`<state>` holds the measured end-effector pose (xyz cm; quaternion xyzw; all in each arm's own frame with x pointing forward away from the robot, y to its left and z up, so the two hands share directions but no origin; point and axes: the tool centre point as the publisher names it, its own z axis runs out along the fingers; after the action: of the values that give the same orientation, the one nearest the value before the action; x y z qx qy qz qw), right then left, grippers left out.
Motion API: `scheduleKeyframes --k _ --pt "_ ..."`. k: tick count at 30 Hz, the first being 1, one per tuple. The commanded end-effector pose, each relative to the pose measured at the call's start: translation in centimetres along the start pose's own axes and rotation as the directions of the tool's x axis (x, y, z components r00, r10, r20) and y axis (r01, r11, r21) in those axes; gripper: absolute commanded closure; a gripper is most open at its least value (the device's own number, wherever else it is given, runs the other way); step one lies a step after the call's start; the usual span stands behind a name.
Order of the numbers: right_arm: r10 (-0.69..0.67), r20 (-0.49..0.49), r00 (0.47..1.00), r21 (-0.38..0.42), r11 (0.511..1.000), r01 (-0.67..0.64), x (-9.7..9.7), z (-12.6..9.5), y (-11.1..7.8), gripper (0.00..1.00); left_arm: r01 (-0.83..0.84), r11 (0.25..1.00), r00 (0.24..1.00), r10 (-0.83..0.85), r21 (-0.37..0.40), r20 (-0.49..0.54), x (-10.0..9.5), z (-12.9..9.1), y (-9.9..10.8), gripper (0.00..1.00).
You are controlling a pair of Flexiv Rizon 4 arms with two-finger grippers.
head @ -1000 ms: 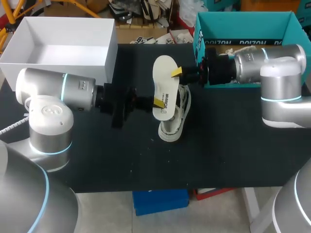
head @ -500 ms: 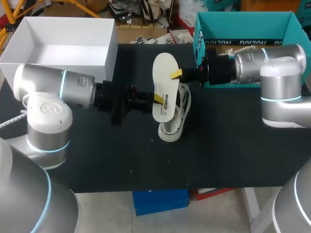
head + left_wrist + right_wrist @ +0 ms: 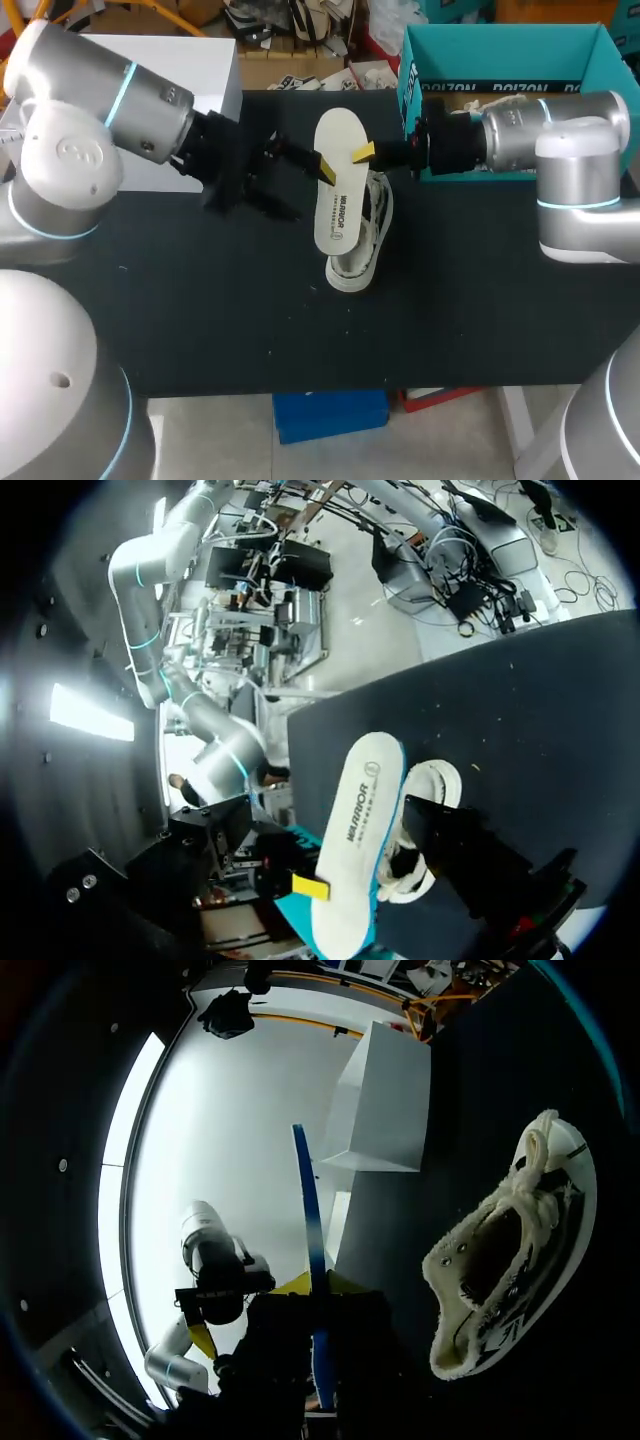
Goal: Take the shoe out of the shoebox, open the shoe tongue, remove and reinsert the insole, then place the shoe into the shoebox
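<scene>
The job stands mid-way through the insole step: the insole (image 3: 338, 185) is out of the shoe (image 3: 360, 250) and not yet back in. The shoe lies on the black worktop (image 3: 480, 320), its opening turned up and its tongue laid back, as the right wrist view shows (image 3: 500, 1260). The insole hangs directly above the shoe, printed face up, overlapping it lengthwise without resting in it.

The right claw (image 3: 362, 152) comes in from the shoebox side of the shoe and pinches the insole by one long edge. In its own wrist view the yellow tips press on both faces of the thin blue-edged sheet (image 3: 308, 1220), which stands edge-on between them.

The left claw (image 3: 312, 190) sits on the other side of the shoe, fingers spread wide. One yellow tip is at the insole's near edge and the other finger hangs lower, clear of it, so this claw grips nothing. From its wrist the insole (image 3: 355, 850) is seen lying over the shoe (image 3: 440, 780).

The teal shoebox (image 3: 500, 50) stands open beyond the shoe, behind the right arm.

Reinsertion looks to be the next move. It probably calls for tipping the insole's toe end down into the shoe's opening and sliding it forward. The left claw would do well to steady the shoe or hold the tongue clear. The likely risk is the insole buckling against the collar.
</scene>
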<state>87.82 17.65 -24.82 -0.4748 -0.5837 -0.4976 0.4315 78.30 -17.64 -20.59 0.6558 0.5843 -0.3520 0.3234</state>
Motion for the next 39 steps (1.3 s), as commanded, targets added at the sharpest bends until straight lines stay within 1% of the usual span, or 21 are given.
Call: scheduleKeyframes --k 1,3,5,6,7,9,12,15,17,18,19,20,37,39 --pt "0.001 0.001 1.000 0.002 1.000 -0.001 0.0 0.0 0.0 1.00 0.018 0.998 0.710 0.035 0.068 -0.703 -1.2 0.1 -0.4 0.00" --pt "0.001 0.001 1.000 0.002 1.000 -0.001 0.0 0.0 0.0 1.00 0.018 0.997 0.601 0.048 0.073 -0.798 -1.1 0.4 -0.6 0.00" --pt "0.001 0.001 1.000 0.002 1.000 -0.001 0.0 0.0 0.0 1.00 0.023 0.997 0.542 0.047 0.071 -0.839 -1.0 0.6 -0.7 0.00" --pt "0.001 0.001 1.000 0.002 1.000 -0.001 0.0 0.0 0.0 1.00 0.007 0.999 0.478 0.039 0.049 -0.877 -1.1 0.7 -0.6 0.00" --pt "0.001 0.001 1.000 0.002 1.000 -0.001 0.0 0.0 0.0 1.00 -0.002 1.000 0.449 0.027 0.030 -0.893 -1.2 0.7 -0.6 0.00" --pt "0.001 0.001 1.000 0.002 1.000 -0.001 0.0 0.0 0.0 1.00 -0.046 0.999 0.399 -0.003 -0.023 -0.917 -1.4 0.6 -0.3 0.00" --pt "0.001 0.001 1.000 0.002 1.000 -0.001 0.0 0.0 0.0 1.00 -0.104 0.991 0.378 -0.034 -0.079 -0.925 -1.7 0.7 0.0 0.00" --pt "0.001 0.001 1.000 0.002 1.000 -0.001 0.0 0.0 0.0 1.00 -0.125 0.986 0.339 -0.062 -0.110 -0.939 -1.4 1.0 0.1 0.00" --pt "0.001 0.001 1.000 0.002 1.000 -0.001 0.0 0.0 0.0 1.00 -0.158 0.981 0.338 -0.056 -0.116 -0.939 -1.4 1.2 0.0 0.00" --pt "0.001 0.001 1.000 0.002 1.000 -0.001 0.0 0.0 0.0 1.00 -0.165 0.980 0.364 -0.046 -0.113 -0.930 -1.6 1.4 0.0 0.00" --pt "0.001 0.001 1.000 0.002 1.000 -0.001 0.0 0.0 0.0 1.00 -0.183 0.975 0.388 -0.045 -0.125 -0.921 -1.8 1.6 0.0 0.00" --pt "0.001 0.001 1.000 0.002 1.000 -0.001 0.0 0.0 0.0 1.00 -0.213 0.967 0.387 -0.048 -0.140 -0.921 -2.0 1.6 0.0 0.00" --pt "0.001 0.001 1.000 0.002 1.000 -0.001 0.0 0.0 0.0 1.00 -0.213 0.967 0.387 -0.048 -0.140 -0.921 -2.0 1.6 0.0 0.00" --pt "0.001 0.001 1.000 0.002 1.000 -0.001 0.0 0.0 0.0 1.00 -0.199 0.970 0.431 -0.044 -0.142 -0.901 -2.0 1.7 0.2 0.00"
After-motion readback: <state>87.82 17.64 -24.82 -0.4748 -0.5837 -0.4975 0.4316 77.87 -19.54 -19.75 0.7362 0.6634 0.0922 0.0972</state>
